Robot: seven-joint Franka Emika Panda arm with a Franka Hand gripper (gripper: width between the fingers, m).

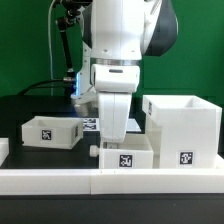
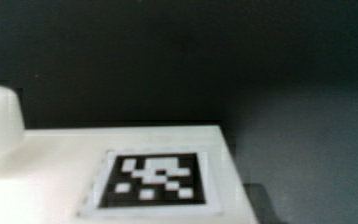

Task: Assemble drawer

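The gripper (image 1: 113, 136), grip state not discernible, hangs close above the nearer tray (image 1: 125, 157), with the second tray (image 1: 50, 131) and the housing (image 1: 183, 128) flanking it.

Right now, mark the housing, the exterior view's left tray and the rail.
housing (image 1: 185, 135): exterior view, front wall above its tag.
exterior view's left tray (image 1: 46, 132): exterior view, tagged front wall.
rail (image 1: 45, 180): exterior view, top face.

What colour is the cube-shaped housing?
The housing is white, best seen in the exterior view.
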